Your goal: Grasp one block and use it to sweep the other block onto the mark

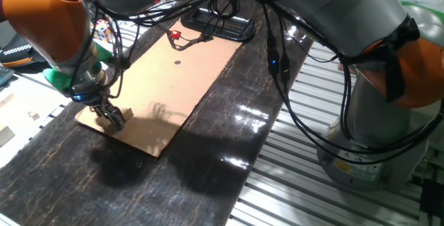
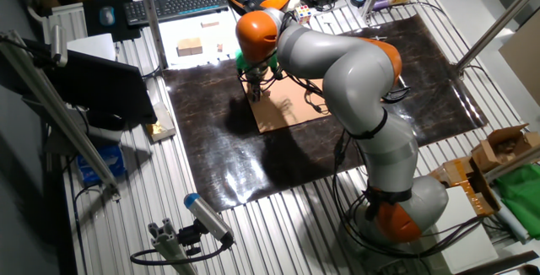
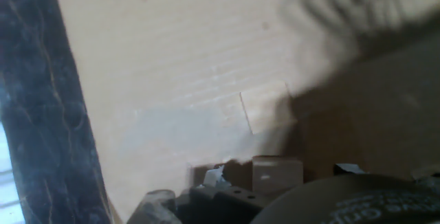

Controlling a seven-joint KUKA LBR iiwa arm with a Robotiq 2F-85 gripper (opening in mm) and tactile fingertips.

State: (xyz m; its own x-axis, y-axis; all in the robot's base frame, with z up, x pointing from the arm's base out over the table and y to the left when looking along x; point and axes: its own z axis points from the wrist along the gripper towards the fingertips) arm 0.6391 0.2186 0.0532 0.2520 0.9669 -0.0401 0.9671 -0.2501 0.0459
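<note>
Dark marbled matting covers a slatted metal table (image 1: 388,198), and a tan cardboard sheet (image 1: 159,80) lies on the matting. One large grey and orange robot arm reaches across to the sheet's near corner, where its end effector (image 1: 113,117) is held low over the cardboard. The fingers are apart, but whether they are clamped on anything cannot be told; in the fixed views they are small and dark. In the hand view, a pale block (image 3: 268,107) lies flat on the cardboard just ahead of the fingers, and a second block-like shape (image 3: 276,174) sits right at the fingertips, possibly between them. The mark (image 1: 177,63) is a tiny dark dot far up the sheet, well beyond the end effector. A colourful puzzle cube (image 1: 103,29) sits behind the arm.

Judging from this, the grasp is the step in hand. To do it well, the fingers should close squarely on the nearer block and keep it low, so its flat face can push the other block straight toward the dot.

The hand view is blurred and half shadowed, and the arm hides the blocks in one of the fixed views
</note>
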